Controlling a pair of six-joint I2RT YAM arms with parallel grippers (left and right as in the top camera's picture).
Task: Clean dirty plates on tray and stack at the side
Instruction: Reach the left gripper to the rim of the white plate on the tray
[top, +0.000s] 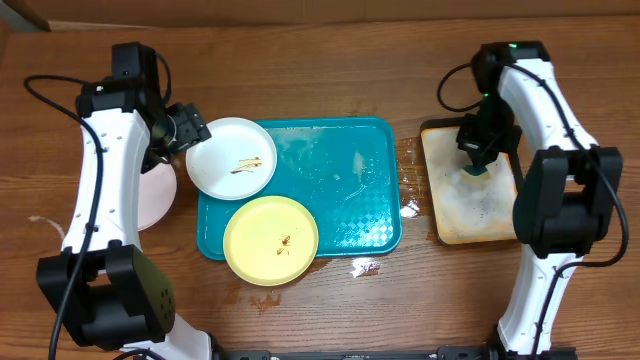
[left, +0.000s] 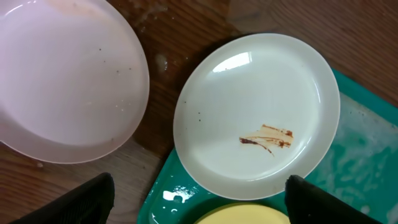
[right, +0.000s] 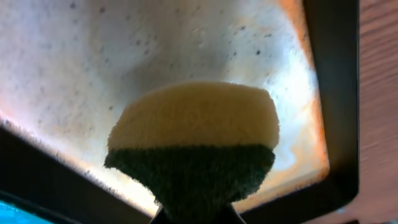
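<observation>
Underneath, brown wooden table (top: 330, 60), wet patches (top: 366, 267) beside the teal tray (top: 350, 180).

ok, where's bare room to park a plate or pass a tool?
Free: right half of the teal tray, wet; the wood strip beyond its far edge; front wood below the tray, some puddles. Crowded: tray's left end, white plate and yellow plate packed beside the left tool. Gap to the beige tray is narrow.
</observation>
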